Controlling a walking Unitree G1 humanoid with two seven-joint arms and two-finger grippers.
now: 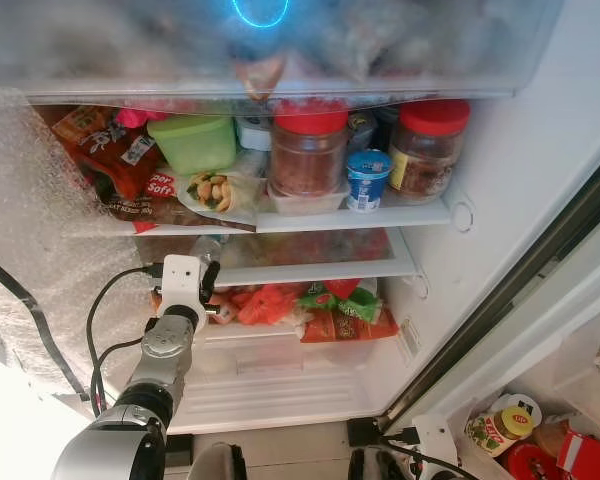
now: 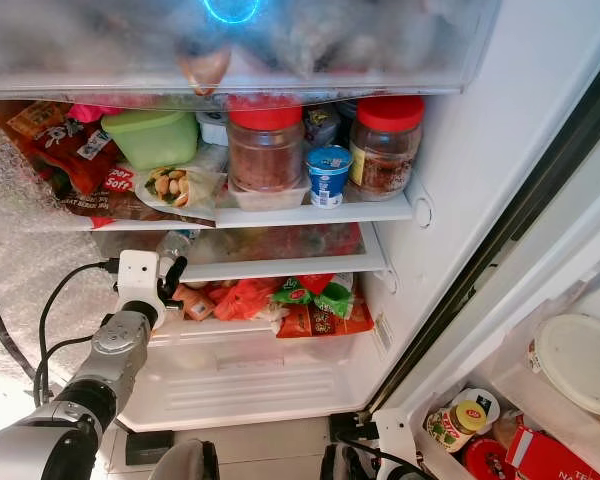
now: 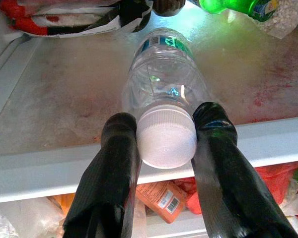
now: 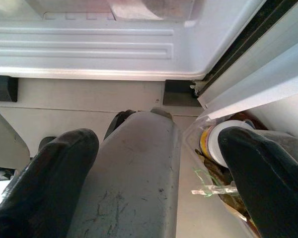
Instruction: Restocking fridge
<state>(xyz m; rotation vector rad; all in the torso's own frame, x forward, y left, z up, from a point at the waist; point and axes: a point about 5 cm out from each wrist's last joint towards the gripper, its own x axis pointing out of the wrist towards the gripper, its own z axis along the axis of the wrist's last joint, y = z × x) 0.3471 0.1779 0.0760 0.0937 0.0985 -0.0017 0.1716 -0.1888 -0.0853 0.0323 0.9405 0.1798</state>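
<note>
While the fridge stands open before the robot, the left tool [image 3: 161, 134] reaches into the middle shelf [image 1: 310, 270] at its front edge. Its two black fingers [image 3: 116, 163] are closed onto the white cap of a clear water bottle [image 3: 161, 84], one finger on each side of the cap, both touching it. The bottle lies on its side on the glass shelf, cap toward the shelf's front lip, body pointing toward the back of the fridge. Behind the bottle on the same shelf: a red and black packet [image 3: 74, 17] and a green-wrapped item [image 3: 238, 7].

Upper shelf, head views: green lidded tub [image 1: 193, 142], two red-lidded jars [image 1: 307, 150] and [image 1: 427, 145], a small blue and white yogurt cup [image 1: 367, 178] between the jars, snack bags [image 1: 115, 160] toward the robot's left. Below the bottle's shelf, a drawer holds red, orange and green packets [image 1: 310, 305].

The right tool [image 4: 154, 163] hangs low by the fridge base, fingers well apart, holding nothing; a grey part of the robot's body lies between them in the right wrist view. The door bin to the robot's right holds a yellow-capped jar [image 1: 505, 425].
</note>
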